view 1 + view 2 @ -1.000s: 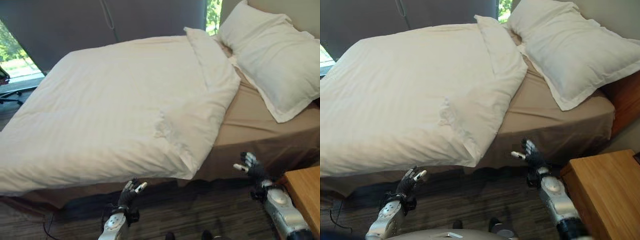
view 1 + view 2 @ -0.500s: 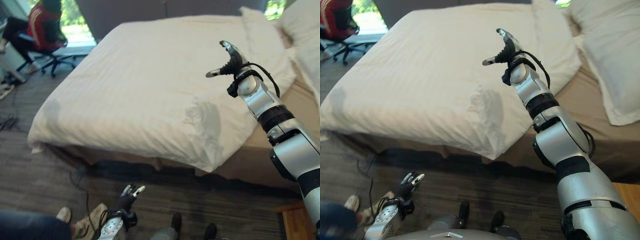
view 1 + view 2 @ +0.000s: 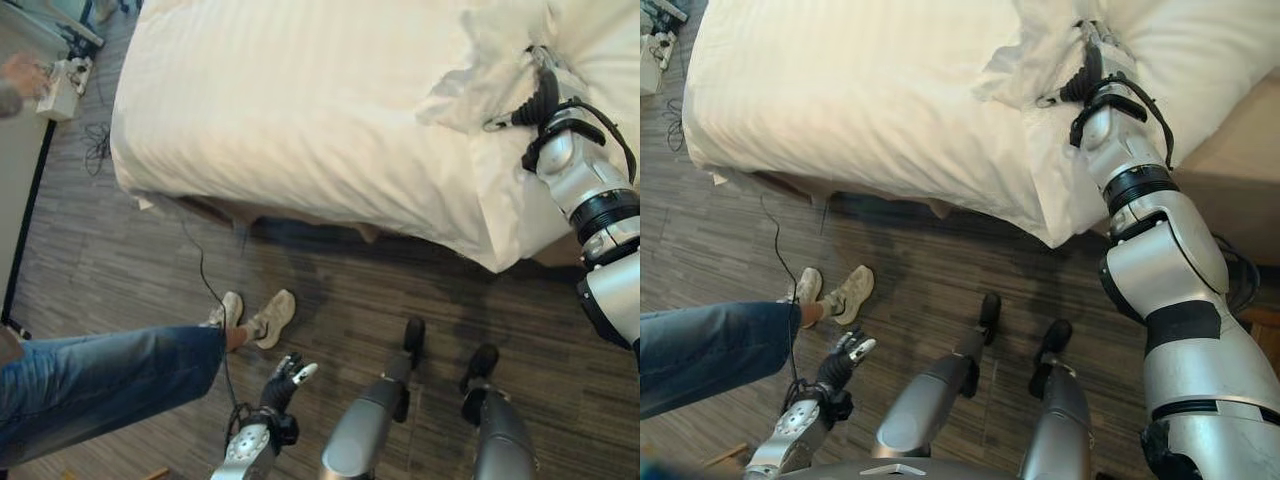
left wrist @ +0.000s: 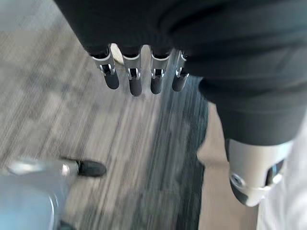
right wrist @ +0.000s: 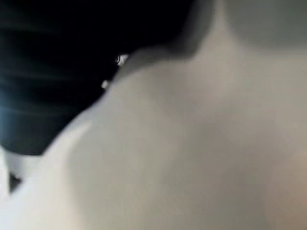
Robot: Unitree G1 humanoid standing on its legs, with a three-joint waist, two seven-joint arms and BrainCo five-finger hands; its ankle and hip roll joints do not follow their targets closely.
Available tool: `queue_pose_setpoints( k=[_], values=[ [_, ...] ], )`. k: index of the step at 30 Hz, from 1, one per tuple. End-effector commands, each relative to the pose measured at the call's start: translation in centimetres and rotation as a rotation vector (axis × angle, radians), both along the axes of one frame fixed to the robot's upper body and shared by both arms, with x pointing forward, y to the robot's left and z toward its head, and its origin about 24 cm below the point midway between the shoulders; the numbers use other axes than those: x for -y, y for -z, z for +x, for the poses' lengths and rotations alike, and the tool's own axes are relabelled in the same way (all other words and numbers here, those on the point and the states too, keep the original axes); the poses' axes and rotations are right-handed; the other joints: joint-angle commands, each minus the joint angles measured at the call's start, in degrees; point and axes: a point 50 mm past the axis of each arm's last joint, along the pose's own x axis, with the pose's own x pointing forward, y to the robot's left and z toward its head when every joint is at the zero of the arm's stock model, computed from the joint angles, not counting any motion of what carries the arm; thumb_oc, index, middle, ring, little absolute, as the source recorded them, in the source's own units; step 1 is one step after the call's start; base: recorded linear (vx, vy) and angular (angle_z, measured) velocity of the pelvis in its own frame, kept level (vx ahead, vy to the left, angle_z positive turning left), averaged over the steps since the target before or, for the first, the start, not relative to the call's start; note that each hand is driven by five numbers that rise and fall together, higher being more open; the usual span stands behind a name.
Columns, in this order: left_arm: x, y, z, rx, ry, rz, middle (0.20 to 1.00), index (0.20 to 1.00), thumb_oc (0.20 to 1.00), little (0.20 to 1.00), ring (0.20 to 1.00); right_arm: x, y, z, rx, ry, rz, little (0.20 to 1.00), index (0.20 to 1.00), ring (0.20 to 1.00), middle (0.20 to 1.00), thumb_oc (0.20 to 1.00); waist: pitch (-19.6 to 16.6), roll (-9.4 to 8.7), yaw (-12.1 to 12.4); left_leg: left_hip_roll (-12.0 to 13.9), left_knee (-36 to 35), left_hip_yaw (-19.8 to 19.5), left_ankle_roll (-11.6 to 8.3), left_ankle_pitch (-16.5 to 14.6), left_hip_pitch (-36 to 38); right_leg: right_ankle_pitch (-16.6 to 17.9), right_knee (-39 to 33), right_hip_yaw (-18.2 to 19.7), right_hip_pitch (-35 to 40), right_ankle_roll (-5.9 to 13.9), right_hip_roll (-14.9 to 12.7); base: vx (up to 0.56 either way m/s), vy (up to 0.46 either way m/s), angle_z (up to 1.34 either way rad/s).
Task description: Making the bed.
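Note:
The white duvet (image 3: 300, 110) covers the bed, with a rumpled, raised fold (image 3: 470, 75) near its near right corner. My right hand (image 3: 541, 98) lies against that fold with its thumb sticking out sideways; in the right wrist view the white cloth (image 5: 192, 153) sits right up against the camera. My left hand (image 3: 284, 377) hangs low over the wooden floor, away from the bed, open and empty. Its straight fingers (image 4: 129, 76) show in the left wrist view.
A person's leg in blue jeans (image 3: 100, 385) with light shoes (image 3: 255, 315) stands on the floor at the left, close to my left hand. Cables and a white box (image 3: 62, 85) lie by the bed's near left corner. The tan sheet (image 3: 1240, 150) shows at the right.
The camera has tilted down toward the floor. My right hand has come down from the air onto the duvet's rumpled fold. The person's leg is now close. The left hand stays low.

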Motion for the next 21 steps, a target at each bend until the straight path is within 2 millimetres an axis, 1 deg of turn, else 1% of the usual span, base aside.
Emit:
queue_pose_setpoints(
  k=[1,2,4,5,6,7,8,9,10,11,12,13,14,15,16,17,18,19,20,21],
  values=[
    [0.5,-1.7,3.0,0.101,-0.013,-0.024,1.000,1.000,1.000,1.000,1.000,-0.4,1.4,0.3,-0.115,0.006,-0.157,0.200,0.200,0.200,0.200,0.200,2.0,-3.09,1.3,-0.6,-1.2,1.7,-4.13,-0.8,3.5,16.3,-25.1,6.4,11.9,7.54,-1.2,0.06,0.047,-0.01],
    [0.8,-1.8,3.2,0.107,-0.019,-0.039,1.000,1.000,1.000,1.000,1.000,-1.0,1.9,0.4,-0.135,-0.007,-0.202,0.200,0.200,0.200,0.200,0.200,1.9,-3.02,1.0,-0.8,-1.2,1.8,-4.11,-0.9,3.9,16.1,-25.1,6.6,12.2,7.53,-1.3,0.07,0.052,-0.03],
    [1.0,-2.0,3.6,0.117,-0.030,-0.042,1.000,1.000,1.000,1.000,1.000,-1.4,2.0,0.4,-0.134,-0.019,-0.230,0.200,0.200,0.200,0.200,0.200,1.8,-2.99,0.2,-0.8,-1.2,2.1,-4.05,-1.2,4.8,15.9,-25.3,6.9,13.1,7.50,-1.4,0.07,0.046,-0.04],
    [1.0,-2.1,3.8,0.123,-0.036,-0.040,1.000,1.000,1.000,1.000,1.000,-1.4,1.7,0.3,-0.116,-0.022,-0.240,0.200,0.200,0.200,0.200,0.200,1.7,-3.14,-0.2,-0.9,-1.2,2.2,-3.99,-1.4,5.3,15.8,-25.4,6.9,13.7,7.52,-1.5,0.07,0.035,-0.14],
    [0.8,-2.2,3.9,0.125,-0.047,-0.038,1.000,1.000,1.000,1.000,1.000,-1.5,1.3,0.2,-0.092,-0.032,-0.231,0.200,0.200,0.200,0.200,0.200,1.7,-3.25,-0.7,-0.9,-1.2,2.2,-3.94,-1.6,5.8,15.7,-25.6,6.9,14.3,7.58,-1.6,0.10,0.057,-0.11],
    [0.1,-2.2,4.0,0.125,-0.102,-0.038,1.000,1.000,1.000,1.000,1.000,-1.1,0.9,-0.4,-0.021,-0.078,-0.133,0.200,0.200,0.200,0.200,0.200,1.6,-3.95,-2.9,-1.0,-1.2,2.5,-3.74,-2.5,7.6,15.5,-26.2,7.2,16.1,7.60,-1.6,0.10,0.057,-0.08],
    [-0.2,-2.3,4.0,0.124,-0.112,-0.030,1.000,1.000,1.000,1.000,1.000,-0.9,0.6,-0.8,0.008,-0.099,-0.100,0.200,0.200,0.200,0.200,0.200,1.7,-4.41,-3.7,-1.0,-1.2,2.7,-3.63,-2.8,8.2,15.4,-26.4,7.4,16.8,7.65,-1.6,0.11,0.063,0.07],
    [-0.5,-2.3,4.0,0.127,-0.116,-0.019,1.000,1.000,1.000,1.000,1.000,0.0,0.5,-1.3,0.045,-0.110,-0.033,0.200,0.200,0.200,0.200,0.200,1.8,-4.98,-5.0,-1.0,-1.2,2.9,-3.51,-3.4,9.2,15.2,-26.5,7.7,17.7,7.66,-1.5,0.05,0.030,0.07],
    [-0.7,-2.3,4.0,0.125,-0.123,-0.018,1.000,1.000,1.000,1.000,1.000,0.2,1.2,-1.4,0.023,-0.110,-0.022,0.200,0.200,0.200,0.200,0.200,1.6,-5.30,-5.4,-1.0,-1.2,3.1,-3.36,-3.5,9.4,15.3,-26.6,7.8,17.8,7.66,-1.5,0.06,0.029,0.02],
    [-1.0,-2.3,3.9,0.121,-0.129,-0.010,1.000,1.000,1.000,1.000,1.000,0.8,1.2,-1.8,0.051,-0.119,0.036,0.200,0.200,0.200,0.200,0.200,1.5,-5.78,-6.3,-0.9,-1.2,3.3,-3.22,-3.8,9.8,15.2,-26.8,8.1,18.3,7.68,-1.5,0.03,0.013,-0.09],
    [-1.1,-2.3,3.9,0.120,-0.127,-0.008,1.000,1.000,1.000,1.000,1.000,0.9,1.2,-1.8,0.050,-0.118,0.038,0.200,0.200,0.200,0.200,0.200,1.5,-5.86,-6.2,-0.9,-1.2,3.3,-3.21,-3.8,10.0,15.2,-26.8,8.1,18.4,7.69,-1.5,0.05,0.035,-0.23],
    [-1.7,-2.1,3.6,0.111,-0.138,0.004,1.000,1.000,1.000,1.000,1.000,3.1,2.2,-2.8,0.057,-0.098,0.111,0.200,0.200,0.200,0.200,0.200,1.5,-6.65,-8.0,-0.6,-1.2,3.9,-2.96,-4.5,11.1,15.1,-26.8,8.5,19.1,7.76,-1.6,0.05,0.044,-0.30],
    [-1.9,-2.3,3.6,0.118,-0.144,0.006,1.000,1.000,1.000,1.000,1.000,4.1,2.6,-3.5,0.077,-0.094,0.158,0.200,0.200,0.200,0.200,0.200,1.5,-6.96,-9.2,-0.6,-1.2,4.3,-2.78,-4.8,11.5,15.1,-26.7,8.7,19.3,7.77,-1.6,0.06,0.059,-0.18],
    [-2.3,-2.2,3.4,0.115,-0.149,0.016,1.000,1.000,1.000,1.000,1.000,5.8,3.8,-4.5,0.094,-0.066,0.242,0.200,0.200,0.200,0.200,0.200,1.6,-7.45,-10.0,-0.4,-1.2,4.7,-2.65,-5.1,12.2,15.1,-26.7,9.0,19.8,7.83,-1.6,0.06,0.057,-0.08],
    [-2.8,-2.2,3.2,0.114,-0.169,0.017,1.000,1.000,1.000,1.000,1.000,8.3,6.7,-6.4,0.108,-0.017,0.370,0.200,0.200,0.200,0.200,0.200,1.3,-7.87,-12.0,-0.2,-1.2,5.4,-2.30,-5.7,13.0,15.1,-26.7,9.6,20.0,7.88,-1.6,0.05,0.042,-0.05],
    [-2.9,-2.2,3.2,0.111,-0.163,0.022,1.000,1.000,1.000,1.000,1.000,8.4,7.0,-6.6,0.105,-0.011,0.375,0.200,0.200,0.200,0.200,0.200,1.1,-8.08,-11.6,-0.2,-1.2,5.5,-2.30,-5.7,13.1,15.0,-26.7,9.6,20.1,7.89,-1.6,0.08,0.039,-0.28],
    [-3.3,-1.9,2.8,0.095,-0.184,0.023,1.000,1.000,1.000,1.000,1.000,12.2,10.7,-9.3,0.097,0.124,0.484,0.200,0.200,0.200,0.200,0.200,0.8,-8.36,-13.3,-0.1,-1.2,6.1,-1.95,-6.3,14.1,14.8,-26.7,9.9,20.8,8.08,-1.6,0.11,0.001,-0.46],
    [-3.8,-1.5,2.3,0.074,-0.195,0.038,1.000,1.000,1.000,1.000,1.000,15.8,15.4,-12.8,0.055,0.296,0.593,0.200,0.200,0.200,0.200,0.200,0.1,-8.94,-14.2,0.0,-1.2,6.4,-1.70,-7.1,15.7,14.2,-26.7,10.0,22.1,8.19,-1.6,0.10,0.001,-0.46],
    [-3.8,-1.5,2.3,0.074,-0.193,0.039,1.000,1.000,1.000,1.000,1.000,15.8,15.4,-12.9,0.056,0.298,0.594,0.200,0.200,0.200,0.200,0.200,0.0,-9.00,-14.1,0.0,-1.2,6.4,-1.68,-6.9,15.5,14.4,-26.8,10.0,21.9,8.18,-1.6,0.10,-0.018,-0.28],
    [-4.2,-0.9,1.8,0.043,-0.199,0.047,1.000,1.000,1.000,1.000,1.000,17.4,19.4,-15.6,0.001,0.409,0.736,1.000,1.000,1.000,1.000,1.000,-0.7,-9.26,-14.9,0.1,-1.2,6.7,-1.51,-7.3,16.4,14.2,-26.9,10.0,22.7,8.14,-1.6,0.07,-0.008,-0.12]
  ],
)
